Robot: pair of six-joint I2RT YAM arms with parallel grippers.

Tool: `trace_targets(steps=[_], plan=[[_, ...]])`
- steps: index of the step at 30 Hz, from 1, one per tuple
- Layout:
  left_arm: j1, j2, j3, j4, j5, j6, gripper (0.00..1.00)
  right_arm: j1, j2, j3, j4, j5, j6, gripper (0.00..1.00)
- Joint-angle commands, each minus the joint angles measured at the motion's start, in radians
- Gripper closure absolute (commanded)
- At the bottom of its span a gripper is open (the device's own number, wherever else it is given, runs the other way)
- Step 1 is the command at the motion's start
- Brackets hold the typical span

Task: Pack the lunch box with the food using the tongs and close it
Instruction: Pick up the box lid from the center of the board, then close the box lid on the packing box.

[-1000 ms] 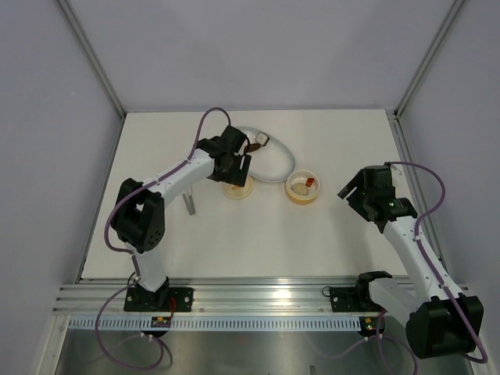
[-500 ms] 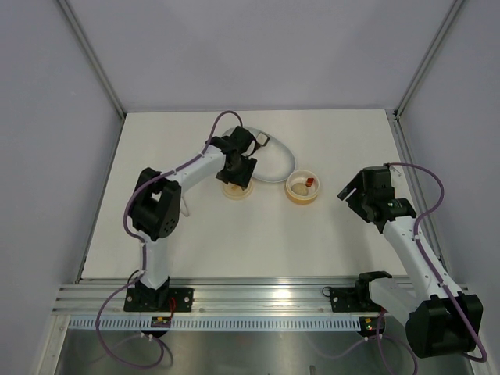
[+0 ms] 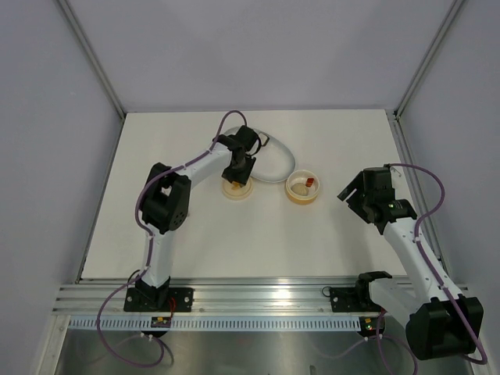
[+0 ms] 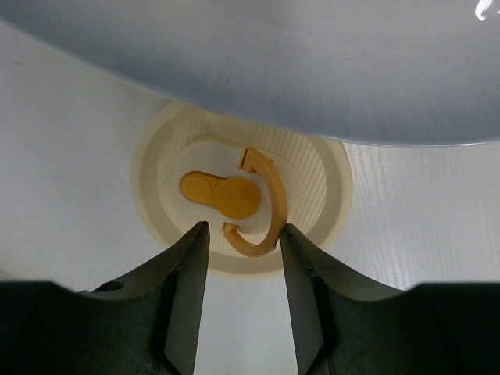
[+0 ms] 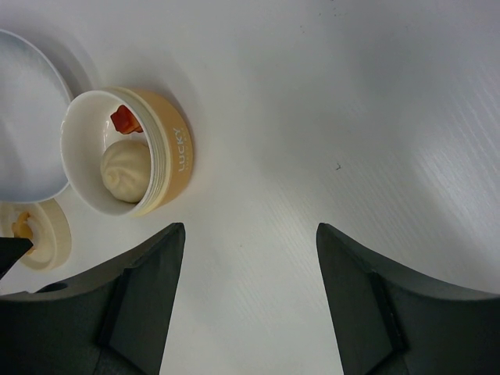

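Left gripper [image 4: 241,233] has settled over the lid [image 4: 234,195], jaws narrowed yet apart; right gripper [image 5: 250,234] unmoved, jaws spread.

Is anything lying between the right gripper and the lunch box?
No. In the right wrist view, only bare table separates the right gripper from the lunch box.

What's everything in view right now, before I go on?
Lunch box: one, pale yellow, open, centre-right of table.
Food: two pieces, a beige round one and a red one, inside the lunch box; at least one more, pale with a dark edge, on the dish.
Lid: one, pale yellow with orange mark, flat on the table left of the lunch box.
Dish: one, white, oval, just behind the lid.
Table: one, white.
Left jaws: black, apart, over the lid.
Right jaws: black, wide apart, right of the lunch box.
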Motion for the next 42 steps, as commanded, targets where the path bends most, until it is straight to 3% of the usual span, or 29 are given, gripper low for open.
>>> trace_targets(steps=[1, 8, 13, 24, 29, 34, 35, 42], plan=[[0.014, 0.001, 0.030, 0.013, 0.017, -0.003, 0.59, -0.002, -0.024, 0.003, -0.007, 0.004, 0.001, 0.24], [0.054, 0.001, 0.007, 0.029, 0.093, -0.018, 0.71, -0.002, -0.030, 0.000, -0.010, 0.004, 0.001, 0.24], [0.060, -0.052, -0.043, 0.029, 0.139, -0.001, 1.00, -0.002, -0.043, 0.002, -0.021, 0.008, 0.001, 0.24], [0.037, -0.341, -0.155, -0.007, 0.290, -0.066, 1.00, -0.002, 0.038, 0.023, 0.042, -0.008, -0.019, 0.24], [-0.021, -0.361, -0.029, -0.018, 0.344, -0.104, 1.00, -0.002, 0.175, 0.083, 0.073, -0.020, -0.050, 0.24], [-0.122, -0.199, 0.218, -0.074, 0.335, -0.126, 1.00, -0.004, 0.284, 0.143, 0.045, -0.031, -0.036, 0.24], [-0.138, -0.169, 0.315, -0.086, 0.330, -0.127, 1.00, -0.004, 0.278, 0.140, 0.048, -0.031, -0.030, 0.24], [-0.202, 0.075, 0.616, -0.123, 0.324, -0.127, 1.00, -0.010, 0.139, 0.053, 0.039, 0.026, 0.018, 0.24]])
